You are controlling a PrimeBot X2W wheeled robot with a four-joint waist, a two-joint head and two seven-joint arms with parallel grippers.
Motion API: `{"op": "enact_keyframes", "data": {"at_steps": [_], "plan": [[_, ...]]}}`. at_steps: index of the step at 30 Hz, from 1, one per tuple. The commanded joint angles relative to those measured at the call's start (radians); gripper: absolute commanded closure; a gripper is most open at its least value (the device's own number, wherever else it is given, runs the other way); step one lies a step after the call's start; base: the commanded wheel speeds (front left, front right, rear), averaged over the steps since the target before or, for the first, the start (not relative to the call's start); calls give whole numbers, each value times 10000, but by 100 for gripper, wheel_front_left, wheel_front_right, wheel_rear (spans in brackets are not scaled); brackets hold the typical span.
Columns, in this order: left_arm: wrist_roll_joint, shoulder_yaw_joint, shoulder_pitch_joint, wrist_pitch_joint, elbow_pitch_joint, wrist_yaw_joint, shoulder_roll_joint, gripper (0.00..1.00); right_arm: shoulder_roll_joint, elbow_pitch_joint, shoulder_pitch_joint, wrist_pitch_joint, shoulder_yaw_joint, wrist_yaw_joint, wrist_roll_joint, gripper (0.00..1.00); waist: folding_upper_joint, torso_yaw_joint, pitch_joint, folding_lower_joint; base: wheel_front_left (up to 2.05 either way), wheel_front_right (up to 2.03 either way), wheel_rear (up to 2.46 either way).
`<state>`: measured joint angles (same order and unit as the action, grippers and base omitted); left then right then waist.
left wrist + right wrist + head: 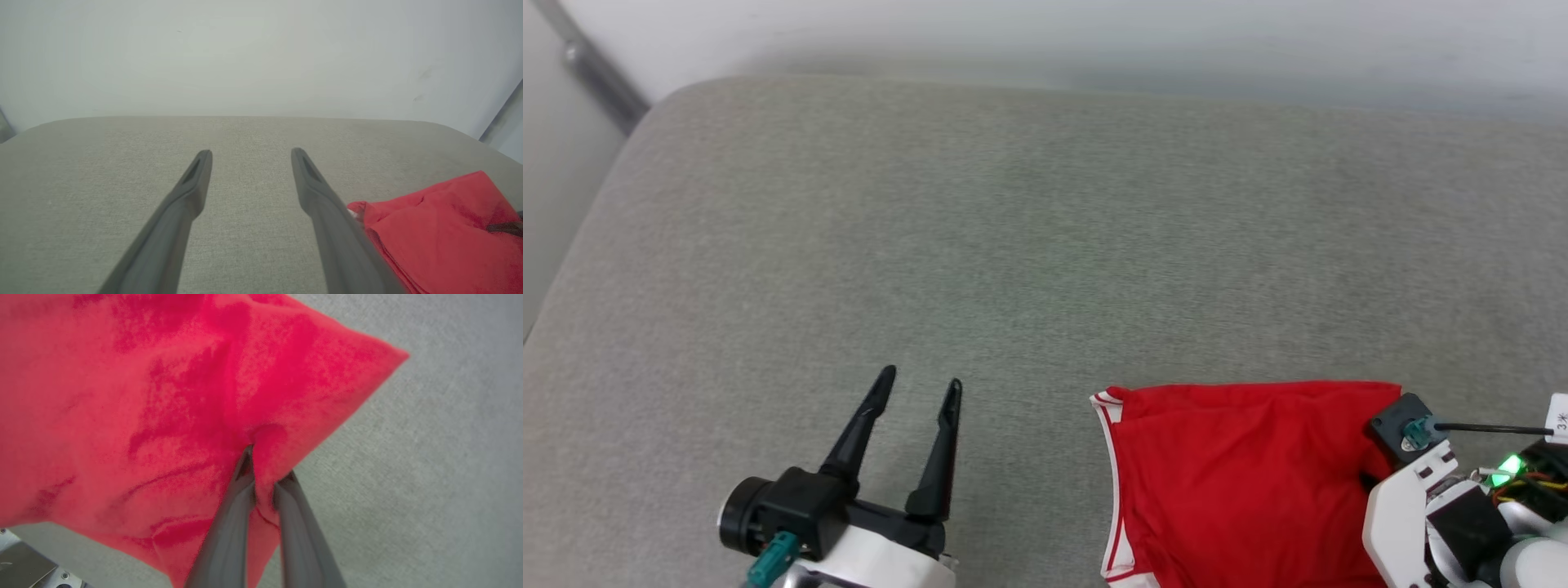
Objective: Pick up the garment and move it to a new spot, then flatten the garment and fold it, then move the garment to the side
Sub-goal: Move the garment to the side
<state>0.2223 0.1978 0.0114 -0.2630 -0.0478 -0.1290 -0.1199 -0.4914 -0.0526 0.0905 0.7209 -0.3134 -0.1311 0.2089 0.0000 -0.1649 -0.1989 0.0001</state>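
The red garment (1241,482) is seen low in the head view, at about 5 o'clock. It is laid on the grey cushion (1013,245). A white trim (1112,482) with thin red stripes is seen along its 9 o'clock edge.

The left gripper (921,377) is found at about 7 o'clock in the same view. Its two dark fingers are pointed toward 12 o'clock and are spread wide apart. Nothing is held between them. A strip of bare cushion is left between this gripper and the garment, which lies on its 3 o'clock side.

In the right wrist view, the right gripper (267,463) is squeezed nearly all the way together. A small fold of the red cloth is pinched between its two fingers. The pinch is made close to a corner of the garment, and that corner is pointed toward 2 o'clock. Whether the cloth is lifted off the cushion cannot be told.
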Motion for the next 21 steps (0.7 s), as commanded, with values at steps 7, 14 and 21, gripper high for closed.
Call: {"op": "enact_keyframes", "data": {"at_steps": [7,14,21], "plan": [[-193,874,-473,-21,189,-11,31,0,-2388,-747,1294,283,-750,10,-645,100,0,1690,-195,-1,0,0,0],[-366,1761,-1170,-21,304,-11,14,0,-4162,-589,2307,157,-1171,11,-357,100,0,3017,-1019,-1,0,0,0],[-525,2609,-2179,-21,475,-11,-179,0,-4890,1223,3495,-1240,-791,11,161,100,0,4007,-2229,-1,0,0,0]]}}
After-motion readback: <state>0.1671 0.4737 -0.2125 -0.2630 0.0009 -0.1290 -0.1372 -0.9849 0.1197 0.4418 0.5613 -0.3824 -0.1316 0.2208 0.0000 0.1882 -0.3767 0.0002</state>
